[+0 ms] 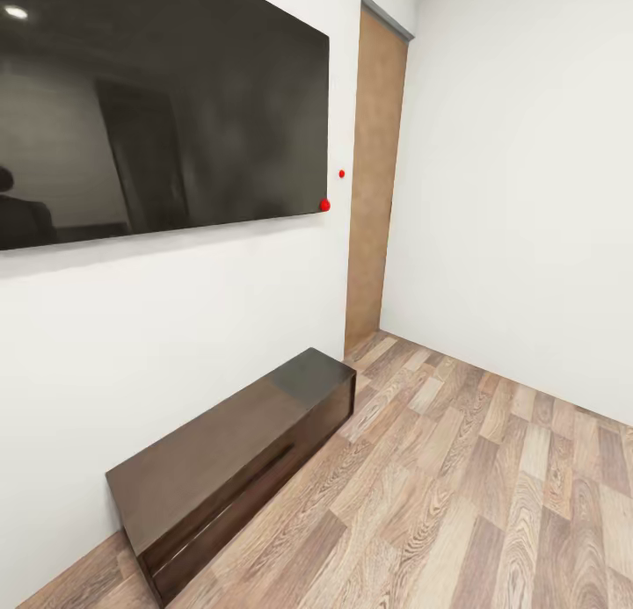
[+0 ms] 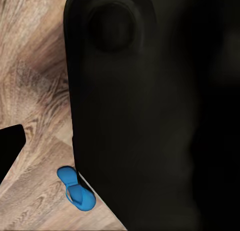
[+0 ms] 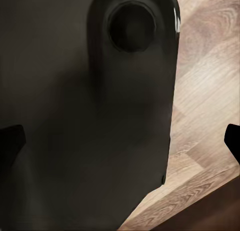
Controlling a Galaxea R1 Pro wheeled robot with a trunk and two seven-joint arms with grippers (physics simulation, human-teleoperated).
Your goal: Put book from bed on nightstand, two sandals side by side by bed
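Head view faces a wall TV [image 1: 158, 108] and low bench [image 1: 237, 455], robot likely in transit. Left wrist view catches one sandal [image 2: 75, 188] lying on the floor [image 2: 35, 81] (fingers' state: cannot tell, either arm).

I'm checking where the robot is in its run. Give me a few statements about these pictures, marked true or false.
1. A long low dark bench stands against the wall under a big dark screen. True.
2. The book lies on the bench. False: the bench top is bare.
3. A blue sandal lies on the wood floor in the left wrist view. True.
4. The left gripper is holding the sandal. False: the sandal lies on the floor, beside a large dark part of the robot's body; nothing grips it.
5. The floor is carpeted. False: it is wood plank.
6. A brown door stands past the bench. True.
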